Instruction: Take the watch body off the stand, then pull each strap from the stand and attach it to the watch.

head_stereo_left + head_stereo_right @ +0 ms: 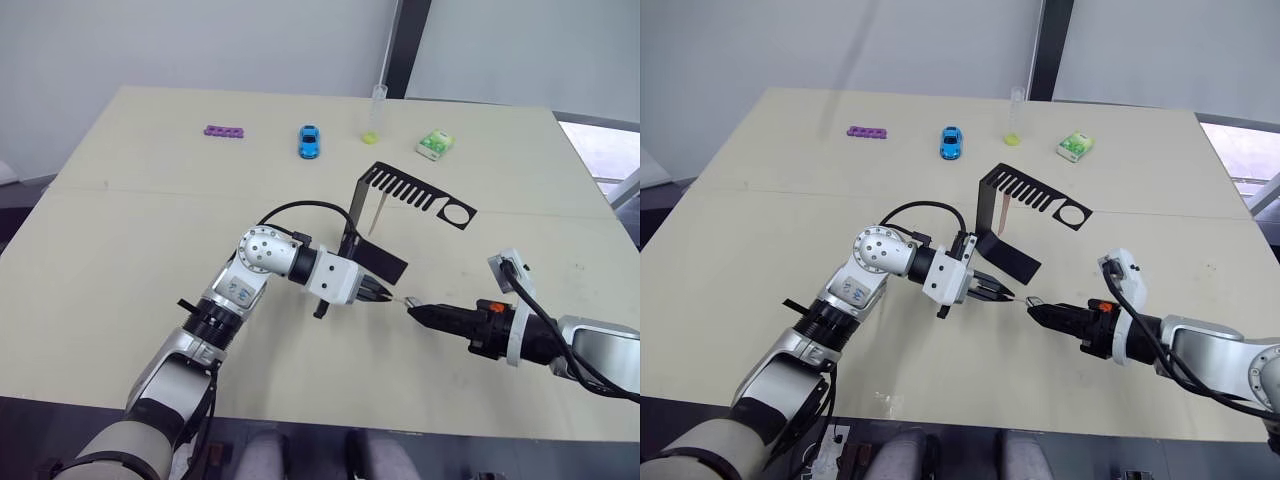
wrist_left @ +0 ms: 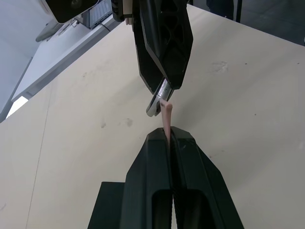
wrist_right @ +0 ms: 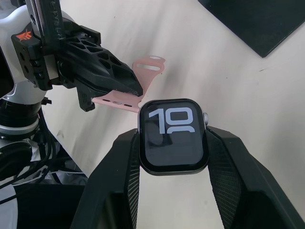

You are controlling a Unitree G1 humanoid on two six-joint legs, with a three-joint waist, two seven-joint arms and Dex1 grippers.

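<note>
Watch body gripped by right fingers, strap pinched by left fingers

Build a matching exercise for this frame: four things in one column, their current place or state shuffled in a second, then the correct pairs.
Things:
1. small black rounded-square watch body
2. pale pink flexible strap
3. thin black bent-sheet stand
4. blue toy car

States:
A. clamped in the left gripper
B. standing on the table, one strap hanging from its slotted arm
C. lying at the table's far side
D. gripped between the right gripper fingers

Pairs: 1-D, 2-A, 3-B, 4-C
</note>
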